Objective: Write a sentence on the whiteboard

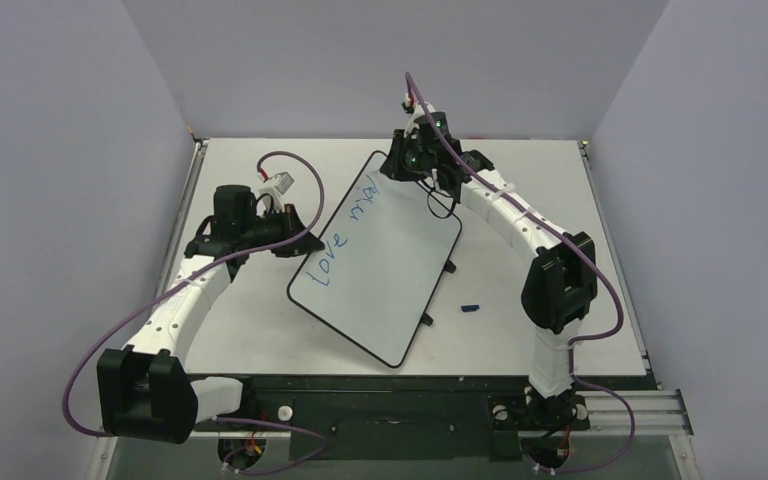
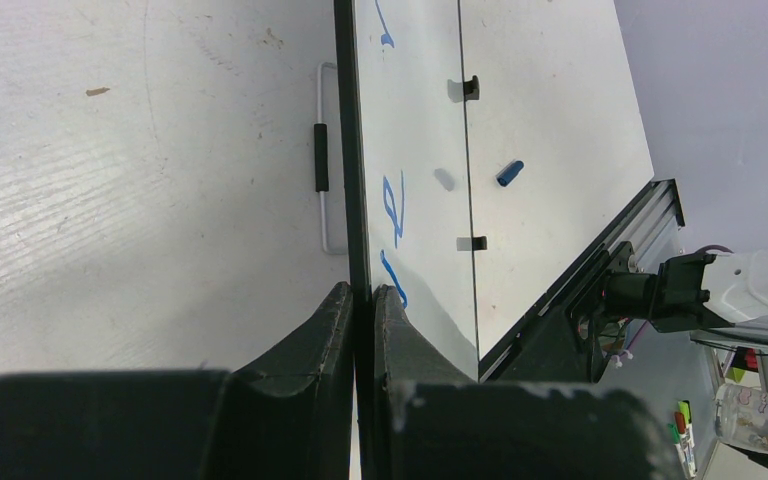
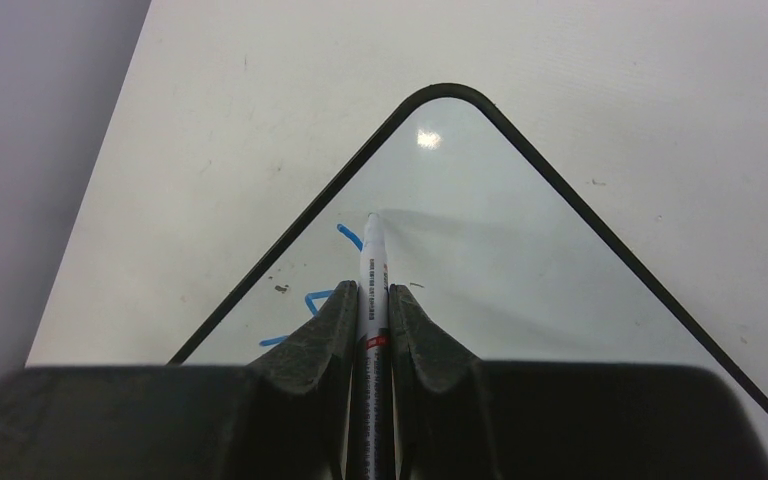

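The glossy, black-rimmed whiteboard (image 1: 400, 285) lies askew mid-tabletop (image 1: 530, 335), blue handwriting (image 1: 332, 255) slanting along its left edge, where our left fingers (image 2: 332, 325) pinch the rim; our right fingers (image 3: 328, 335) grip a white marker (image 3: 372, 262) at its far corner.

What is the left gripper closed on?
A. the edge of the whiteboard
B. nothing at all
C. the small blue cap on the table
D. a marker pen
A: in the left wrist view, the left gripper pinches the black rim of the whiteboard between its two fingers. The marker is in the right gripper.
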